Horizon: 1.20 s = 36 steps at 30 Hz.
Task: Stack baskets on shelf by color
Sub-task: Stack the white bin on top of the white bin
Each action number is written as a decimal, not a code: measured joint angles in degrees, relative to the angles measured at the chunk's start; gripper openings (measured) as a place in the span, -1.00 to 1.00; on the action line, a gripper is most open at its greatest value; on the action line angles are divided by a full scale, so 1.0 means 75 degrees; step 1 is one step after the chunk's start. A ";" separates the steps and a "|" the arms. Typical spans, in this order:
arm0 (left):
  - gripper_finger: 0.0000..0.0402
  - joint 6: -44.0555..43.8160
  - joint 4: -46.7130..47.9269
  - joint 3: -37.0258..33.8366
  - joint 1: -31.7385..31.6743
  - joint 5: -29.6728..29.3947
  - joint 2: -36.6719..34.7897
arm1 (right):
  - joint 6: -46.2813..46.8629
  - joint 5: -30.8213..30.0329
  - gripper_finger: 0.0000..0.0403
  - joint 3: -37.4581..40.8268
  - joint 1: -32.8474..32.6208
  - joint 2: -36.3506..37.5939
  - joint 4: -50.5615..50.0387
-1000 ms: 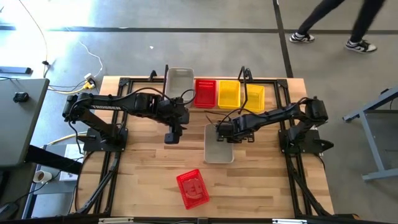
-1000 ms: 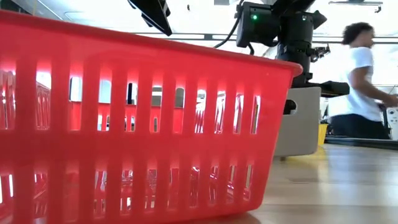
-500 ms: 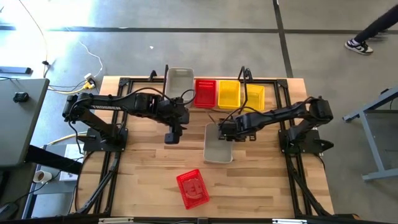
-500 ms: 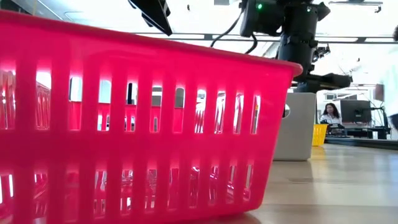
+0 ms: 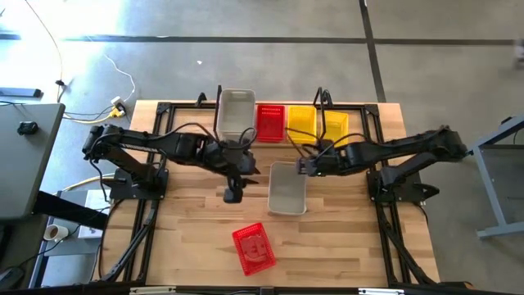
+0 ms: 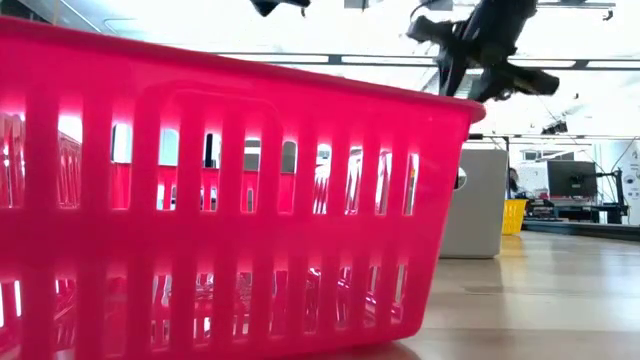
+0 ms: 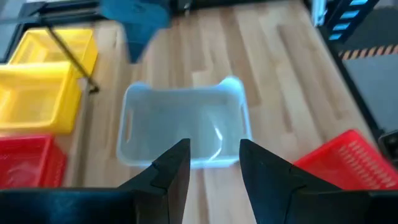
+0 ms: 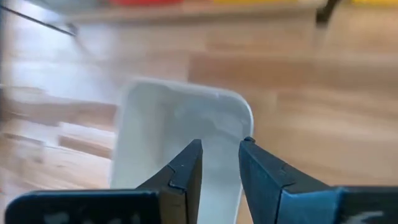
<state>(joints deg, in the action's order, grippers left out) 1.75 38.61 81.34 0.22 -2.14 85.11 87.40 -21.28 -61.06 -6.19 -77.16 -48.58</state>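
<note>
Between the two arms, a clear-grey basket (image 5: 287, 186) lies on the desk (image 5: 188, 238), free of both. Left gripper (image 7: 213, 163) and right gripper (image 8: 221, 163) hover above it, fingers apart and empty. Red and yellow baskets sit in the shelf (image 5: 323, 100).
</note>
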 joint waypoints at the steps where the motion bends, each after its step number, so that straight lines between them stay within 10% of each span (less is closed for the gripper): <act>1: -0.36 -0.0081 -0.0097 0.0000 0.0049 0.0002 0.0041 | -0.0142 -0.0161 -0.56 0.0000 -0.0001 0.0166 -0.0012; 16: -0.36 -0.0611 -0.1811 0.0000 0.0635 -0.0009 0.1846 | -0.2535 -0.1236 -0.56 0.0001 0.0196 0.1645 -0.0142; 36: -0.36 -0.0613 -0.2446 -0.0008 0.0981 0.0147 0.3578 | -0.2580 -0.0994 -0.56 0.0009 0.0226 0.1572 -0.0867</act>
<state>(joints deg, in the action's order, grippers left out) -2.85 20.26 81.28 7.57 -1.04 111.95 68.05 -28.73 -60.99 -4.49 -65.36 -55.08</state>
